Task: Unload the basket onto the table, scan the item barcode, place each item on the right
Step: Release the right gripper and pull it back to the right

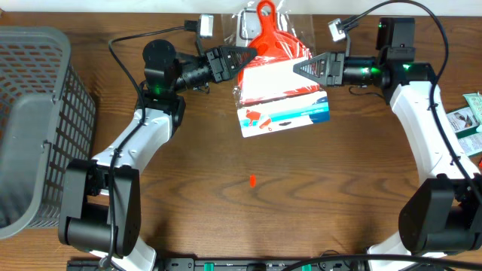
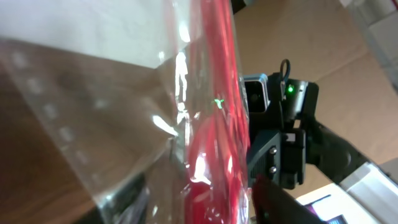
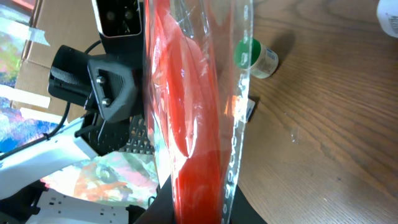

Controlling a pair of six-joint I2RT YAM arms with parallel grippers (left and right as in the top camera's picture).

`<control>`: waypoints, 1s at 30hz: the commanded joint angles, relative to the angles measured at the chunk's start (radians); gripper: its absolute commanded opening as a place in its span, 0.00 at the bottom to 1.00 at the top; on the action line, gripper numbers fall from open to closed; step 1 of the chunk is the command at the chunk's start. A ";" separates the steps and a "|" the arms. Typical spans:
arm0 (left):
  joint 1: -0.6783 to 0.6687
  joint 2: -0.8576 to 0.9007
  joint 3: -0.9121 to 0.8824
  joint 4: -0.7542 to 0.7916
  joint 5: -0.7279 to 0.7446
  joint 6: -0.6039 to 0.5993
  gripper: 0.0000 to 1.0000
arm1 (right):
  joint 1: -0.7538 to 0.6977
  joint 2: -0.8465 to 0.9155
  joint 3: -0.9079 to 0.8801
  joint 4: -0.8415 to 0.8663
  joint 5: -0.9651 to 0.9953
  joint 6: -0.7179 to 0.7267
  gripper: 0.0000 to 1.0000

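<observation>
Above the table point(image 1: 226, 211), right end effector point(image 1: 297, 69) pinches the packet point(image 1: 280, 89); left end effector's point(image 1: 242, 58) grip unclear.

Premises: a robotics test bench, not a trading store.

Grounds:
- Two robot arms are fixed to a wood-grain table point(image 1: 226, 218), the left arm point(image 1: 143, 135) based at 7 o'clock and the right arm point(image 1: 425, 128) at 5 o'clock.
- Loose cables point(image 1: 111, 47) trail at 11 o'clock.
- A grey mesh basket point(image 1: 30, 113) stands at 9 o'clock.
- Retail goods are present: a bagged red plastic item point(image 1: 275, 83) at 12 o'clock, printed packets point(image 1: 467, 124) at 3 o'clock, and a green-capped bottle point(image 3: 256, 57) in the right wrist view.
- Brown cardboard point(image 2: 311, 37) shows behind in the left wrist view.
</observation>
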 commanded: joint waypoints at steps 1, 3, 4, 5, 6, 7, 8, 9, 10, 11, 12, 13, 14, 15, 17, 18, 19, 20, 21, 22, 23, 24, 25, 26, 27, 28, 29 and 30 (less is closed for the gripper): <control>-0.002 -0.014 0.025 0.006 0.037 0.001 0.41 | -0.006 -0.006 0.006 0.000 -0.037 -0.020 0.01; -0.002 -0.014 0.025 0.006 0.040 0.000 0.40 | -0.008 -0.006 0.006 -0.001 -0.037 -0.020 0.01; -0.002 -0.014 0.025 0.006 0.040 0.000 0.40 | -0.008 -0.006 0.006 -0.001 -0.037 -0.020 0.01; -0.002 -0.014 0.025 0.006 0.040 0.000 0.39 | -0.008 -0.006 0.006 -0.001 -0.037 -0.020 0.01; -0.002 -0.014 0.025 0.006 0.040 0.000 0.36 | -0.008 -0.006 0.006 -0.001 -0.037 -0.020 0.01; -0.002 -0.014 0.025 0.006 0.040 0.000 0.34 | -0.008 -0.006 0.006 -0.001 -0.037 -0.020 0.01; -0.003 -0.014 0.025 0.006 0.041 0.000 0.33 | -0.008 -0.006 0.006 -0.001 -0.037 -0.020 0.01; -0.004 -0.014 0.025 0.006 0.041 0.000 0.33 | -0.008 -0.006 0.006 0.000 -0.037 -0.020 0.01; -0.004 -0.014 0.025 0.006 0.040 -0.004 0.33 | -0.008 -0.006 0.006 0.000 -0.037 -0.020 0.01; -0.005 -0.014 0.025 0.006 0.041 -0.007 0.33 | -0.007 -0.006 0.006 0.000 -0.037 -0.020 0.01; -0.008 -0.014 0.025 0.006 0.041 -0.007 0.32 | -0.007 -0.006 0.006 0.000 -0.037 -0.020 0.01; -0.011 -0.014 0.025 0.006 0.041 -0.007 0.31 | -0.007 -0.006 0.006 0.000 -0.037 -0.020 0.01; -0.013 -0.014 0.025 0.006 0.041 -0.007 0.30 | -0.007 -0.006 0.006 0.000 -0.037 -0.020 0.01; -0.018 -0.014 0.025 0.006 0.041 -0.007 0.28 | -0.007 -0.006 0.006 0.000 -0.037 -0.020 0.01; -0.028 -0.014 0.025 0.006 0.041 -0.007 0.27 | -0.007 -0.006 0.006 0.000 -0.037 -0.020 0.01; -0.032 -0.014 0.025 0.006 0.041 -0.007 0.27 | -0.007 -0.006 0.006 0.000 -0.037 -0.020 0.01; -0.036 -0.014 0.025 0.006 0.041 -0.007 0.27 | -0.007 -0.006 0.006 0.000 -0.037 -0.020 0.01; -0.039 -0.014 0.025 0.006 0.041 -0.007 0.27 | -0.007 -0.006 0.006 0.000 -0.037 -0.020 0.01; -0.042 -0.014 0.025 0.006 0.041 -0.007 0.25 | -0.007 -0.006 0.006 0.000 -0.037 -0.020 0.01; -0.043 -0.014 0.025 0.006 0.041 -0.007 0.24 | -0.007 -0.006 0.006 0.000 -0.037 -0.020 0.01; -0.043 -0.014 0.025 0.006 0.041 -0.006 0.22 | -0.007 -0.006 0.006 0.000 -0.037 -0.020 0.01; -0.043 -0.014 0.025 0.006 0.041 -0.007 0.20 | -0.007 -0.006 0.006 0.000 -0.037 -0.020 0.01; -0.043 -0.014 0.025 0.006 0.041 -0.007 0.20 | -0.008 -0.006 0.006 0.000 -0.037 -0.020 0.01; -0.043 -0.014 0.025 0.006 0.041 -0.007 0.19 | -0.008 -0.006 0.006 0.000 -0.037 -0.020 0.01; -0.043 -0.014 0.025 0.006 0.041 -0.007 0.19 | -0.008 -0.006 0.006 0.000 -0.037 -0.020 0.01; -0.043 -0.014 0.025 0.006 0.041 -0.007 0.19 | -0.007 -0.006 0.006 0.000 -0.037 -0.020 0.01; -0.043 -0.014 0.025 0.006 0.041 -0.007 0.19 | -0.007 -0.006 0.006 0.000 -0.037 -0.020 0.01; -0.043 -0.014 0.025 0.006 0.041 -0.007 0.15 | -0.007 -0.006 0.006 0.000 -0.037 -0.020 0.01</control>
